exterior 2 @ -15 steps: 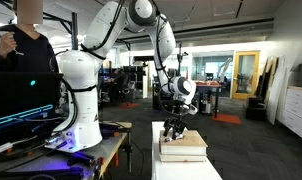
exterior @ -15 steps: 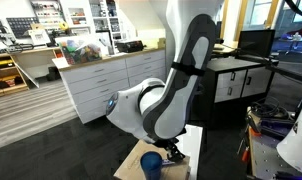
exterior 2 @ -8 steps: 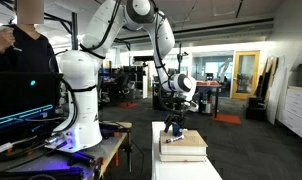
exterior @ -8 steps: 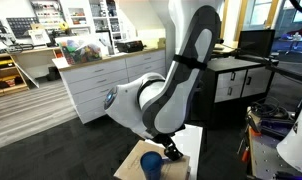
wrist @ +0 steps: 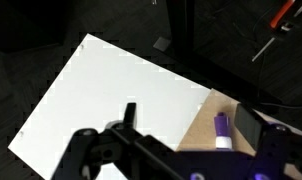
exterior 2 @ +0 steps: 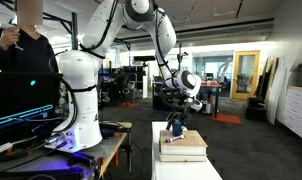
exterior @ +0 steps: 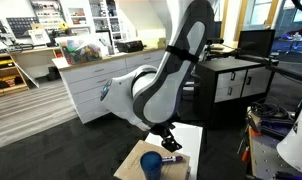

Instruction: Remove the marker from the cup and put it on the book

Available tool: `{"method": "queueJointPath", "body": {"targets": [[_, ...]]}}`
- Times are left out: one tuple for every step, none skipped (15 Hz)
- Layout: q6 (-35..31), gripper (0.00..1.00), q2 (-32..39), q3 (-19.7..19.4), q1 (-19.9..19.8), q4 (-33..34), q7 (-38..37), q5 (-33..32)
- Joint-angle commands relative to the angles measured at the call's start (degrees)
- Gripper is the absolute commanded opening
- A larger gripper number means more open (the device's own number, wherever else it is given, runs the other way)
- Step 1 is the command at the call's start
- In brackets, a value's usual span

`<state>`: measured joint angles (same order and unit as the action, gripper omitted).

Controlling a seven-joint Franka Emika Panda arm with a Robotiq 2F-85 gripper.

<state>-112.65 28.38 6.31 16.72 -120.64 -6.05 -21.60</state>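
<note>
One skinny marker (wrist: 221,130): light, stiff, probably slick plastic, so pinch it across mid-barrel. It's out of the cup (exterior: 151,162), lying flat on what I take for the tan book (wrist: 203,125), right by its edge next to the white worktop (wrist: 111,95). Hand (wrist: 179,145) hovers above, fingers apart, empty.

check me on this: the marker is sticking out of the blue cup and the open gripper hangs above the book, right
Not quite. The marker is not in the cup; the wrist view shows it lying flat on the tan book, and in an exterior view it lies beside the cup. The rest holds: the gripper hangs open above the book.
</note>
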Motion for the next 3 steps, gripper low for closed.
{"method": "queueJointPath", "body": {"targets": [[0.70, 1.00, 0.09, 0.34, -0.43, 0.56, -0.02, 0.13], [0.97, 1.00, 0.11, 0.33, -0.51, 0.78, 0.02, 0.22], [1.07, 1.00, 0.13, 0.33, -0.52, 0.85, 0.03, 0.26]]}}
